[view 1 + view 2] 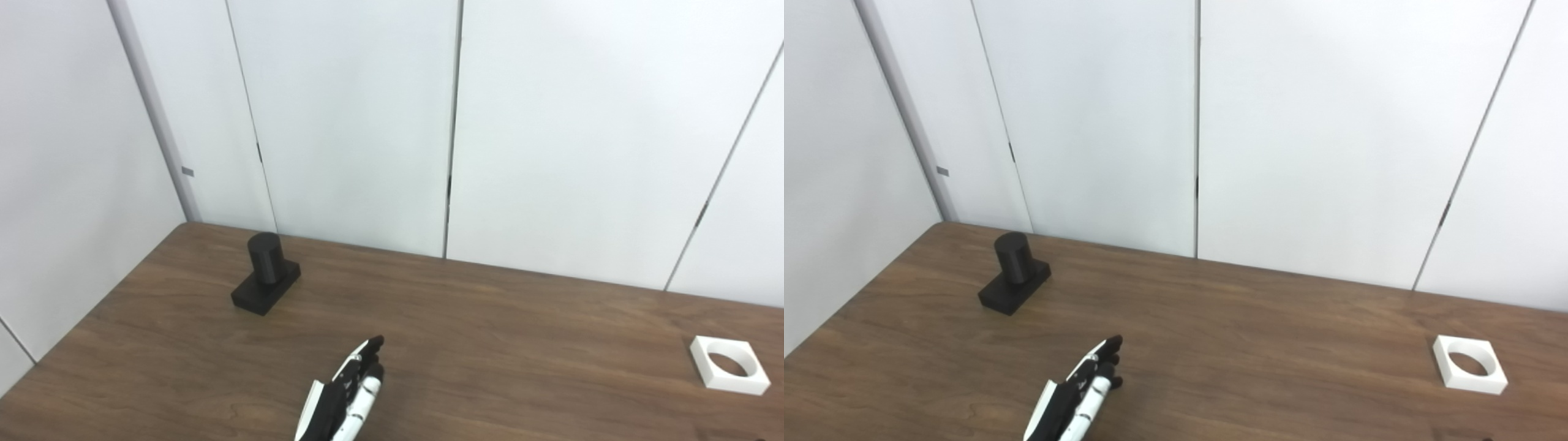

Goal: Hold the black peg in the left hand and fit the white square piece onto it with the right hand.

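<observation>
My left hand (346, 398) sits low at 6 o'clock, fingers straight, close together, holding nothing; my right is out of view. A careless reach could topple the peg (266, 272) at 10 o'clock. The square (729, 365) lies at 3 o'clock. Bare surface (490, 343) between.

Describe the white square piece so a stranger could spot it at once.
Start at the brown wooden table and go to its far right side. The white square piece lies flat there alone, a round hole through its middle; the only other item, the black peg, stands far left.
</observation>
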Motion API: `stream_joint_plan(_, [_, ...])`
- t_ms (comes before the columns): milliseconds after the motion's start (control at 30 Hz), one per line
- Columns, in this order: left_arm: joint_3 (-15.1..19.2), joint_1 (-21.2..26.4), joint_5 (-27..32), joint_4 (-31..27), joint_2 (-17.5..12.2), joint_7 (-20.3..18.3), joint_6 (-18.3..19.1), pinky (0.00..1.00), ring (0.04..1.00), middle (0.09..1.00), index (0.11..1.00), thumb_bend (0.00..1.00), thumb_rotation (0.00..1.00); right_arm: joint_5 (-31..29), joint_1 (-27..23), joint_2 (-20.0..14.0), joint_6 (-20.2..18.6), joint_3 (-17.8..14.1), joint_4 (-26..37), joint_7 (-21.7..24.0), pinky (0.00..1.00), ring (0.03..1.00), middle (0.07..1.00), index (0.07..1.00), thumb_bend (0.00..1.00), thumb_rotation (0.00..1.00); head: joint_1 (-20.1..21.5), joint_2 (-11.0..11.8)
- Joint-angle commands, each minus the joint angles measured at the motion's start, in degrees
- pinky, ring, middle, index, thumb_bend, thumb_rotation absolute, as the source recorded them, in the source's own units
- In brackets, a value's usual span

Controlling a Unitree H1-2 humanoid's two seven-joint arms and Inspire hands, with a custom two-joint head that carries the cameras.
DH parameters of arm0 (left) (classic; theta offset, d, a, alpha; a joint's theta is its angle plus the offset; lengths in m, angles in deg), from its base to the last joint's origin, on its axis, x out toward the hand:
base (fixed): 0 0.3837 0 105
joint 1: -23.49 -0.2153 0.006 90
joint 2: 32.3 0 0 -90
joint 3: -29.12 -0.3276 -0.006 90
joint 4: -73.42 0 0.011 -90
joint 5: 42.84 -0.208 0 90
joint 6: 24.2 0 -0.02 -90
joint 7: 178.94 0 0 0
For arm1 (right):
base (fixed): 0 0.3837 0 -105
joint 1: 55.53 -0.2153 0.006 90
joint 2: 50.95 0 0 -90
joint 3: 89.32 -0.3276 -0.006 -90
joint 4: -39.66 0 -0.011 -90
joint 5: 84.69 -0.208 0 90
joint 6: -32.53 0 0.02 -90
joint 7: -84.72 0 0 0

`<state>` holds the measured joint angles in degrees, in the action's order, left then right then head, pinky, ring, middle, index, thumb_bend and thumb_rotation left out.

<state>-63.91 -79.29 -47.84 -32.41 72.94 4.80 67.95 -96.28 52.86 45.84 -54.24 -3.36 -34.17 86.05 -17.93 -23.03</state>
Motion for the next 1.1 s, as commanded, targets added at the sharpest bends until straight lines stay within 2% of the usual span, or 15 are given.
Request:
stream_joint_plan(0, [0.6, -6.9, -1.9, -3.2, -0.4, 0.8, -1.1, 0.85, 0.930, 0.951, 0.925, 0.63, 0.38, 0.3, -0.7, 0.8, -0.3, -0.6, -0.6, -0.1, 1.00, 1.000, 0.998, 1.000, 0.69, 1.00, -0.1, 0.1])
stream_joint_plan(33, [1.4, -6.6, -2.5, -3.9, -0.6, 1.2, -1.3, 0.82, 0.911, 0.937, 0.917, 0.69, 0.29, 0.4, -0.8, 0.8, -0.3, -0.5, -0.9, -0.1, 1.00, 1.000, 0.999, 1.000, 0.69, 1.00, -0.1, 0.4])
stream_joint_plan(67, [2.3, -6.0, -4.5, -4.8, -0.8, 2.1, -1.4, 0.81, 0.890, 0.923, 0.908, 0.72, 0.25, 0.5, -0.9, 0.7, -0.3, -0.4, -1.0, 0.0, 1.00, 1.000, 1.000, 1.000, 0.69, 1.00, -0.1, 0.5])
stream_joint_plan(133, [4.8, -4.5, -8.0, -6.6, -1.3, 3.8, -0.2, 0.74, 0.848, 0.888, 0.883, 0.75, 0.25, 0.7, -0.9, 0.7, -0.2, -0.4, -1.3, 0.0, 1.00, 1.000, 1.000, 1.000, 0.68, 1.00, -0.2, 0.7])
stream_joint_plan(233, [8.8, -1.9, -10.8, -9.3, -2.1, 4.5, 4.9, 0.69, 0.828, 0.877, 0.884, 0.75, 0.30, 1.2, -0.9, 0.7, 0.4, -0.4, -1.5, -0.1, 1.00, 1.000, 1.000, 1.000, 0.68, 1.00, -0.3, 0.6])
stream_joint_plan(300, [11.0, -0.4, -12.7, -10.8, -2.7, 4.4, 8.3, 0.66, 0.835, 0.902, 0.896, 0.77, 0.33, 1.5, -0.7, 0.8, 0.1, -0.5, -1.3, -0.3, 1.00, 1.000, 1.000, 1.000, 0.70, 1.00, -0.3, 0.5])
stream_joint_plan(367, [12.6, 1.3, -16.0, -11.5, -3.3, 5.2, 11.0, 0.67, 0.848, 0.910, 0.900, 0.78, 0.35, 1.5, -0.5, 0.9, 0.2, -0.5, -1.3, -0.2, 1.00, 1.000, 0.996, 1.000, 0.71, 1.00, -0.3, 0.4])
stream_joint_plan(467, [13.9, 3.9, -22.4, -11.0, -4.1, 6.4, 15.5, 0.85, 0.908, 0.931, 0.915, 0.80, 0.42, 1.7, -0.3, 1.1, 0.1, -0.6, -1.2, -0.2, 1.00, 1.000, 0.995, 1.000, 0.71, 1.00, 0.0, 0.3])
stream_joint_plan(500, [14.4, 4.9, -23.7, -10.4, -4.4, 6.6, 16.6, 0.88, 0.928, 0.948, 0.927, 0.82, 0.45, 1.7, -0.3, 1.1, 0.1, -0.5, -1.1, -0.3, 1.00, 1.000, 0.993, 1.000, 0.71, 1.00, 0.1, 0.3])
stream_joint_plan(567, [14.9, 6.7, -25.8, -7.8, -5.4, 8.0, 16.6, 0.87, 0.962, 0.979, 0.947, 0.83, 0.48, 2.1, -0.2, 1.2, -0.2, -0.4, -0.8, -0.5, 1.00, 1.000, 0.988, 1.000, 0.72, 1.00, 0.2, 0.2])
stream_joint_plan(633, [14.9, 8.2, -28.2, -5.2, -6.8, 9.4, 16.6, 0.86, 0.961, 0.979, 0.946, 0.82, 0.50, 2.1, -0.2, 1.3, -0.1, -0.3, -0.6, -0.5, 1.00, 1.000, 0.986, 1.000, 0.72, 1.00, 0.3, 0.0])
stream_joint_plan(733, [15.0, 11.0, -30.6, -1.6, -8.7, 10.1, 19.0, 0.86, 0.975, 0.981, 0.939, 0.87, 0.55, 1.9, -0.1, 1.3, -0.5, -0.2, -0.2, -0.4, 1.00, 1.000, 0.987, 1.000, 0.71, 1.00, 1.1, -0.5])
stream_joint_plan(867, [14.7, 14.2, -31.6, 2.9, -10.8, 10.2, 20.9, 0.90, 0.986, 0.988, 0.940, 0.89, 0.60, 2.4, -0.1, 1.6, -0.8, -0.2, -0.1, -0.8, 1.00, 1.000, 0.978, 1.000, 0.76, 1.00, 1.4, -0.5])
stream_joint_plan(1067, [14.4, 18.0, -32.2, 9.3, -13.1, 11.4, 22.0, 0.87, 0.965, 0.970, 0.914, 0.92, 0.60, 1.7, 0.0, 1.1, -1.8, 0.1, 0.3, -0.2, 1.00, 1.000, 0.978, 1.000, 0.77, 1.00, 1.7, -0.8])
